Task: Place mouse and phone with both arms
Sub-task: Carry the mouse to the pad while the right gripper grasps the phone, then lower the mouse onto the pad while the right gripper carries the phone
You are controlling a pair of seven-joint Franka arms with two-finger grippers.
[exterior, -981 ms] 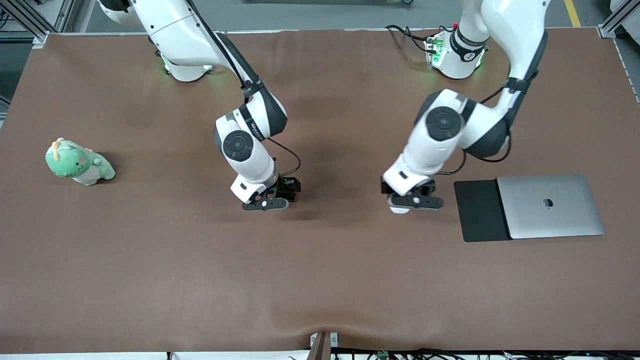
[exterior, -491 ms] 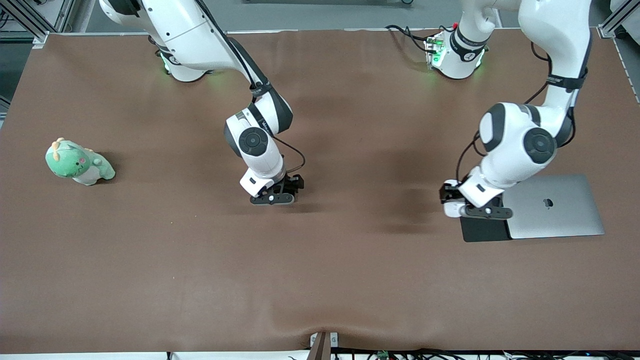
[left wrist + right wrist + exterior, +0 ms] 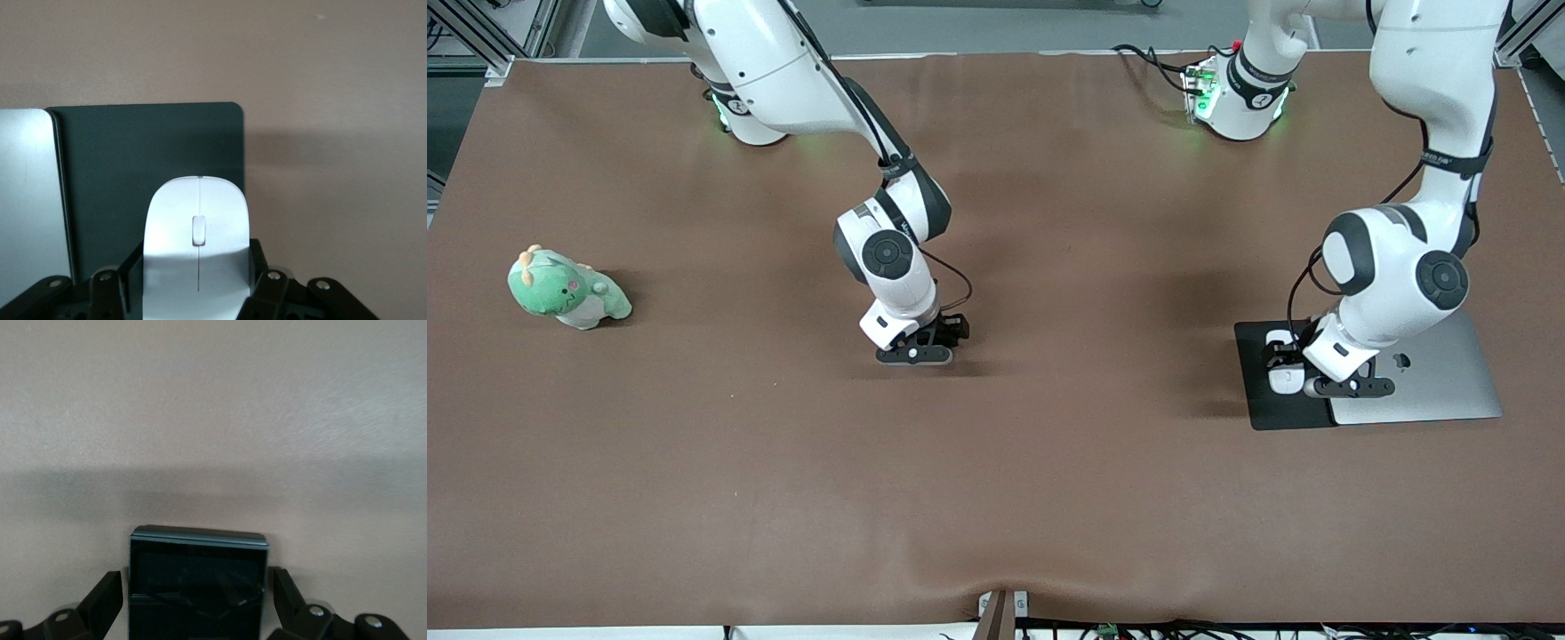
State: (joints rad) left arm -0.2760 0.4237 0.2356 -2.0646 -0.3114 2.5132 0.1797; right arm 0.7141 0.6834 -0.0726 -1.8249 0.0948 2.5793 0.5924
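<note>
A brown table (image 3: 996, 498) fills the front view, with both arms reaching down onto it. The right arm (image 3: 800, 80) comes from its base at the edge of the table farthest from the front camera and bends down to the middle of the table. The left arm (image 3: 1423, 133) bends down at its own end of the table, over the laptop and mat.

A closed silver laptop (image 3: 1449, 391) lies flat near the left arm's end. Touching its side, toward the right arm's end, lies a flat black mat (image 3: 1258, 409), also seen in the left wrist view (image 3: 133, 167).

A green plush toy (image 3: 565, 289) sits well apart from everything else, near the right arm's end of the table.

The left gripper (image 3: 1285, 369) is over the mat, its fingers clamped on the two sides of the mouse (image 3: 1286, 380). In the left wrist view the mouse (image 3: 197, 240) sits between the black fingers (image 3: 263, 280) with the mat under it; it is held clear of the mat.

The right gripper (image 3: 934, 342) is low over the table at the middle. In the right wrist view its fingers (image 3: 100, 603) are open on either side of the phone (image 3: 197, 583), which lies with its dark face showing on the brown surface.
</note>
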